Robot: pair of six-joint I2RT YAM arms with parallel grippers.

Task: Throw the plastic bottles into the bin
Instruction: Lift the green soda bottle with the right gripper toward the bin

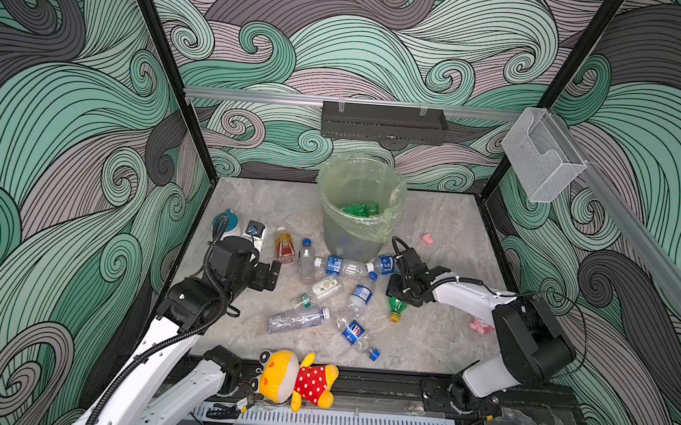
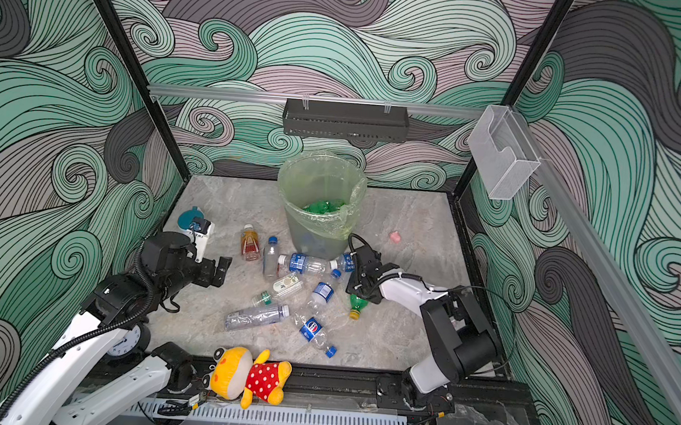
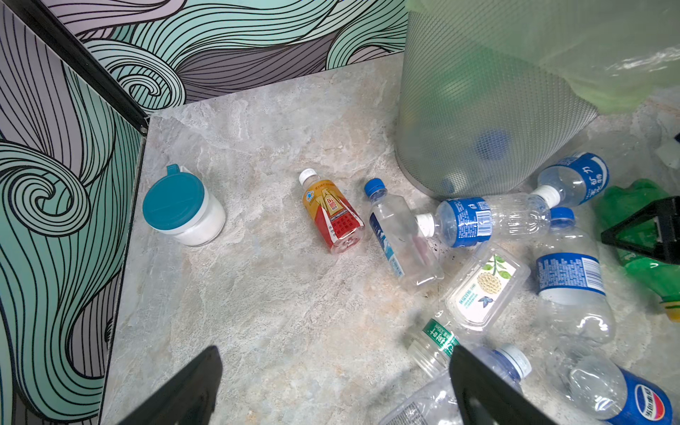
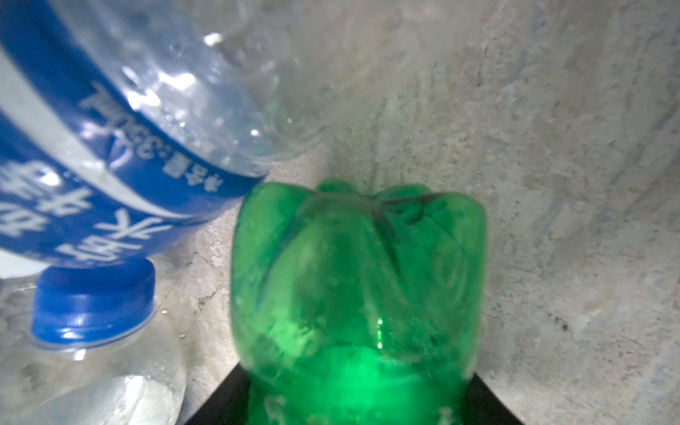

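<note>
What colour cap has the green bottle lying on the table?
Yellow cap, in a top view.

We read the Pepsi roundel on the Pepsi bottle (image 3: 650,404), on its blue label. The red bottle (image 3: 333,217) bears 东鹏 in red on gold. The white-capped bottle (image 3: 478,220) shows a barcode. Its neighbour (image 3: 577,178) carries white Chinese characters, 矿 and 力 among them. Print on the green bottle (image 4: 360,276) is too blurred to read.

the bin (image 2: 308,232) stands far centre, plastic bottles (image 2: 306,263) strewn just near of it. the right gripper (image 2: 359,296) straddles a green bottle (image 2: 355,305); the left gripper (image 2: 220,271) hangs at left, jaws apart.
</note>
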